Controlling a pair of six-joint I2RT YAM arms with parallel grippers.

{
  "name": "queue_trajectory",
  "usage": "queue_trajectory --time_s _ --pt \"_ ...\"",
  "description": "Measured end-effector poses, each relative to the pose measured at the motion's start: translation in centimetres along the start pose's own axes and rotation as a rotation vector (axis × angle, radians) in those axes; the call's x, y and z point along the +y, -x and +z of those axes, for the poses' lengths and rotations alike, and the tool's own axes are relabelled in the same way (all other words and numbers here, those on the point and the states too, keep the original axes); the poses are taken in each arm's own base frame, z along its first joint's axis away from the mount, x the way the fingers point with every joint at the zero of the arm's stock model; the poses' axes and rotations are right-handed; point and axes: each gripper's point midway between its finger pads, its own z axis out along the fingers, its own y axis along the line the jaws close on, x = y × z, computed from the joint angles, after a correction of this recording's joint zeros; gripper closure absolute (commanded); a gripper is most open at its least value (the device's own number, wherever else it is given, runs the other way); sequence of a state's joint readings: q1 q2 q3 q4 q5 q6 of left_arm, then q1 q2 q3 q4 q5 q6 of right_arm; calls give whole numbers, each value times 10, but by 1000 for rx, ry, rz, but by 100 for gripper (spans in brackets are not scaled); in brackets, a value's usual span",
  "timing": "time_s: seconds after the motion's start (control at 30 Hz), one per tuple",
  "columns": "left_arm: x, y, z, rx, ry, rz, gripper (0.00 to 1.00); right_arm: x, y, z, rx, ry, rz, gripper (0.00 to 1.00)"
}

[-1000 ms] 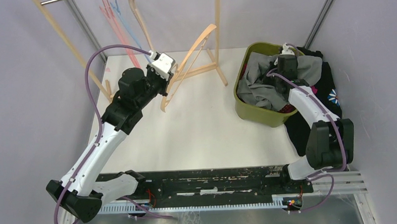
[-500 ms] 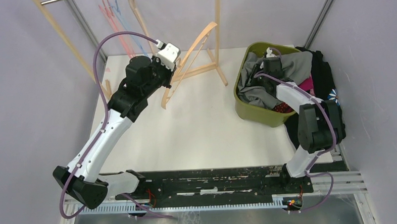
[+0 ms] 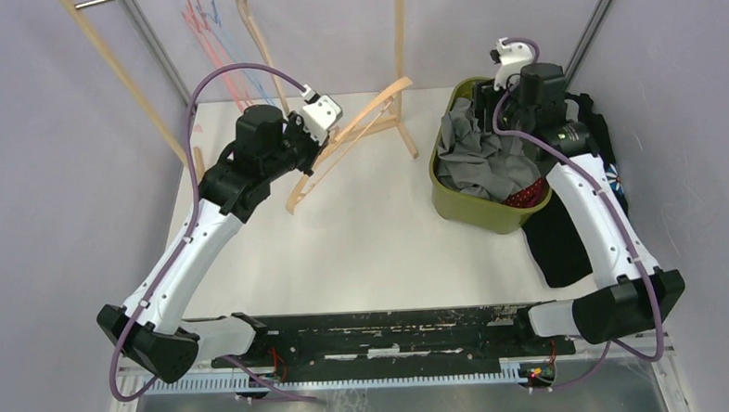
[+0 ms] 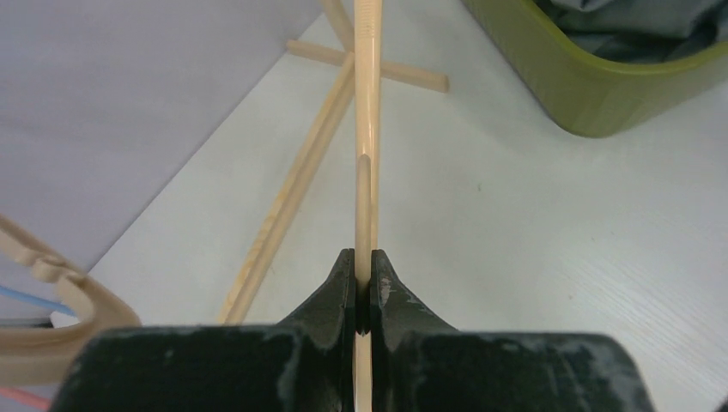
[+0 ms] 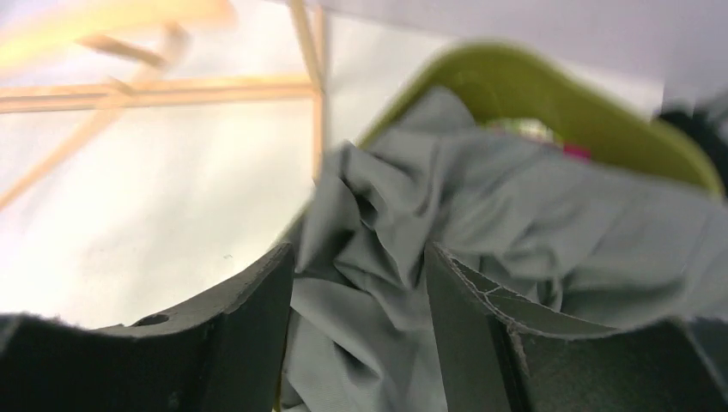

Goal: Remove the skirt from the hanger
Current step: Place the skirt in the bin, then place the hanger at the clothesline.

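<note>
The grey skirt (image 3: 475, 159) lies crumpled in the green bin (image 3: 472, 212) at the right, off the hanger. My right gripper (image 3: 516, 114) hovers over the bin's far side, open. In the right wrist view its fingers (image 5: 360, 253) stand apart just above the skirt's folds (image 5: 481, 215), gripping nothing. The bare wooden hanger (image 3: 358, 132) hangs tilted above the table at the back left. My left gripper (image 3: 325, 124) is shut on it. In the left wrist view the hanger's thin edge (image 4: 367, 129) runs straight up from between the closed fingers (image 4: 363, 257).
A wooden rack with slanted posts (image 3: 399, 65) stands at the back of the table, with coloured hangers (image 3: 209, 36) behind it. Dark clothes (image 3: 600, 149) are heaped right of the bin, and a black cloth (image 3: 557, 239) drapes off the table's right edge.
My right gripper has opened, let the grey skirt drop into the bin and lifted toward the bin's far side. My left gripper has carried the hanger slightly right, tilting it flatter.
</note>
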State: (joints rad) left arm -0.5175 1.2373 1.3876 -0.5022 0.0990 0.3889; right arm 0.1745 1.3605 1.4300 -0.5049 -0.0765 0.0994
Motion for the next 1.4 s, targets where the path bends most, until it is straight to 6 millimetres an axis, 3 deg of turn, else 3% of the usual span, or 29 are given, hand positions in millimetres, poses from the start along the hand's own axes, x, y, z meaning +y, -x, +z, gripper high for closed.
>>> queue_trajectory --time_s 0.17,0.3,0.53,0.7,0.8,1.03,1.23,1.4 --pt "-21 6 -8 31 -155 33 97 47 63 -22 -124 175 -206 46" --pt "-30 17 -18 28 -241 81 97 79 80 -10 -137 333 -278 47" --pt "-50 10 -32 36 -384 185 97 133 37 -4 -32 558 -315 46" --pt "-63 -8 -25 66 -463 211 97 182 -6 -28 49 729 -393 47" --pt "-69 -17 -16 88 -502 216 97 201 -21 -47 72 814 -419 50" --pt "-74 -21 -10 94 -539 229 97 211 -47 -55 122 879 -444 51" --pt "-77 -10 -15 51 -565 231 97 211 -64 -45 162 874 -477 48" --pt "-80 -7 -19 36 -577 229 97 209 -74 -25 186 850 -491 38"
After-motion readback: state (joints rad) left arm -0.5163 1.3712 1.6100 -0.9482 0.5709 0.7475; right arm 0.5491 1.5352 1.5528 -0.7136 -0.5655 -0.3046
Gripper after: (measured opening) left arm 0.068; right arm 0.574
